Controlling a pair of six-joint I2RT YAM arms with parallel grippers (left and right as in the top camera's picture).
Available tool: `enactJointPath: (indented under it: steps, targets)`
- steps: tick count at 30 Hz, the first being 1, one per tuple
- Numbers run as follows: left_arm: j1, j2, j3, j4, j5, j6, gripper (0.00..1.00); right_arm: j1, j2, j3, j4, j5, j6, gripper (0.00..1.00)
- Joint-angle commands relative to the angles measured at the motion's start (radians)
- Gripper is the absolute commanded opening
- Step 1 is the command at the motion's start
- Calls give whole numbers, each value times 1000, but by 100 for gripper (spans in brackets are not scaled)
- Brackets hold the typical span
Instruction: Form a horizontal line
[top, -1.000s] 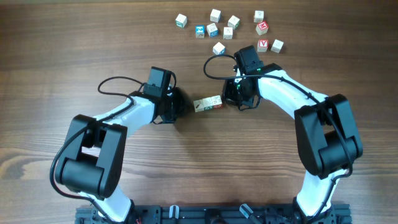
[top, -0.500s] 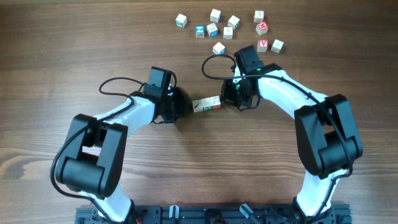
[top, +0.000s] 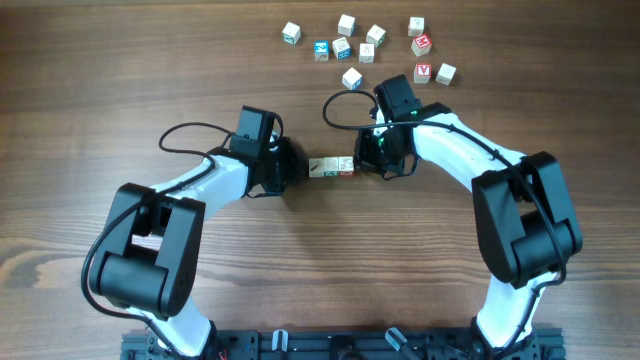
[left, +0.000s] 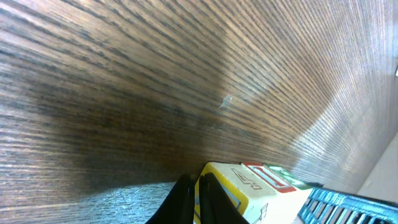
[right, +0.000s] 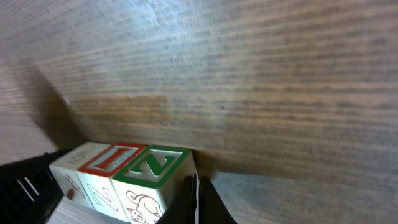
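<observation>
- Overhead view: the left gripper (top: 300, 168) is low over the brown wooden table (top: 320, 270), just left of the middle.
- Its tip touches the left end of the horizontal line (top: 332, 166).
- The horizontal line is three small pale cubes set edge to edge, near the middle of the table between the two grippers.
- Its long side runs from left to right. It is almost level, and the right end sits a tiny bit higher in the picture.
- The right gripper (top: 363, 160) touches the right end of the row.
- The loose cubes (top: 342, 47) lie in a scatter at the far edge of the table, well apart from the row.
- Left wrist view: the left gripper (left: 198, 199) has its two dark fingers (left: 184, 198) pressed together with nothing between them. The yellow end cube (left: 233, 186) is right at the tips.
- Right wrist view: the right gripper (right: 195, 202) is also closed on nothing. It sits just beside the green cube (right: 155, 171), and a red cube (right: 115, 158) touches that one on its left.
</observation>
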Motion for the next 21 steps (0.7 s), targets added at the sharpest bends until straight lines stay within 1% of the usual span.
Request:
enactJointPath:
  steps: [1,3,9,11,12,21]
  targets:
    - [-7,17,-7,9,-2,-2,9,19,18,-6,-14,-27,-16,4]
    - [-7,17,-7,9,-29,-2,9,19,18,-6,-16,-27,-16,5]
    - [-6,17,-7,7,-38,-2,9,19,18,-6,-5,9,-16,5]
    - [-6,17,-7,-16,-103,-2,8,19,18,-6,-4,27,-16,4]
    - [-6,17,-7,-31,-132,-2,7,19,18,-6,-4,28,-16,5]
    - [-7,17,-7,-50,-130,-2,5,19,18,-6,21,27,-18,5]
